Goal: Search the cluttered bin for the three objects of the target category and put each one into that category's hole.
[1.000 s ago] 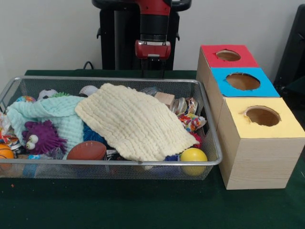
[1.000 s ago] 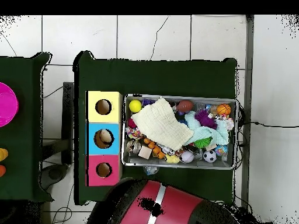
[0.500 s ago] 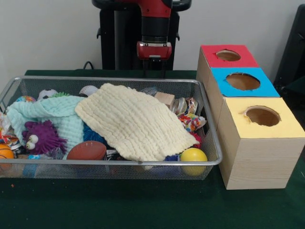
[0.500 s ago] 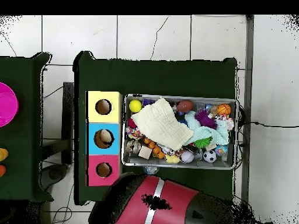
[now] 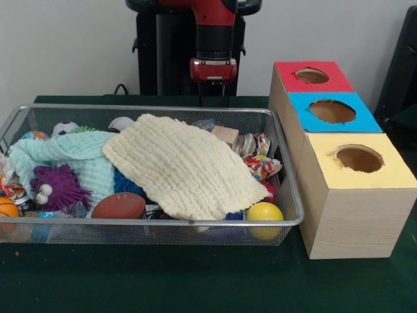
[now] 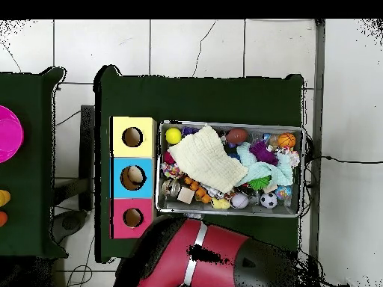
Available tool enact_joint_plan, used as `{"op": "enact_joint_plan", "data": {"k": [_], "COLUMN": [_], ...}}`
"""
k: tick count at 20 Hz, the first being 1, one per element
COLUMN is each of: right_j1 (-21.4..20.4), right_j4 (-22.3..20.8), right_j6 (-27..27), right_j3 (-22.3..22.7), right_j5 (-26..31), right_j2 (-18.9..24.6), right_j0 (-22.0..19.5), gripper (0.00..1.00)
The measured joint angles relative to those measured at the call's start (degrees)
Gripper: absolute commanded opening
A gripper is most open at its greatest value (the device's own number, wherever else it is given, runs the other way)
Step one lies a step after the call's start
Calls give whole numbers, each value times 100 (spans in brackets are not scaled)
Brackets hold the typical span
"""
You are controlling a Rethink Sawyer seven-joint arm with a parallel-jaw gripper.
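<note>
Since a second ago the red and black arm [image 5: 213, 32] has swung a little toward the boxes' side and sunk slightly, so its red wrist block now sits lower behind the wire bin [image 5: 287, 189]; nothing inside the bin has shifted. Below that block the jaws [image 5: 213, 98] show only as thin dark tips against the dark pedestal, and I cannot tell whether they stand open or closed. They hang behind the bin's rear rim, apart from everything in it.

Directly in front of the jaws and lower lies the cream cloth [image 5: 182, 166], spread over the middle of the clutter. A wooden block [image 5: 225, 135] sits just beyond the cloth's edge, close below the jaws, with shiny wrapped items [image 5: 255, 147] beside it. Farther forward, at the bin's front corner, rests a yellow ball [image 5: 264, 214]. Off to the other side of the jaws lie a mint cloth [image 5: 71, 156], a purple fuzzy toy [image 5: 57, 186] and a brown football [image 5: 118, 205].

Beside the bin on the green tabletop [image 5: 195, 280] stand three boxes in a row, each with a round hole on top: red box [image 5: 311, 75] nearest the jaws, then blue box [image 5: 332, 111], then yellow box [image 5: 357, 163]. From overhead, something pale lies inside the blue box's hole.
</note>
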Motion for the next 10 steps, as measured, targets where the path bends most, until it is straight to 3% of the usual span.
{"op": "enact_joint_plan", "data": {"k": [10], "right_j1": [161], "right_j4": [71], "right_j6": [0], "right_j3": [0], "right_j5": [-360], "right_j2": [-14], "right_j0": [51], "gripper": [100]}}
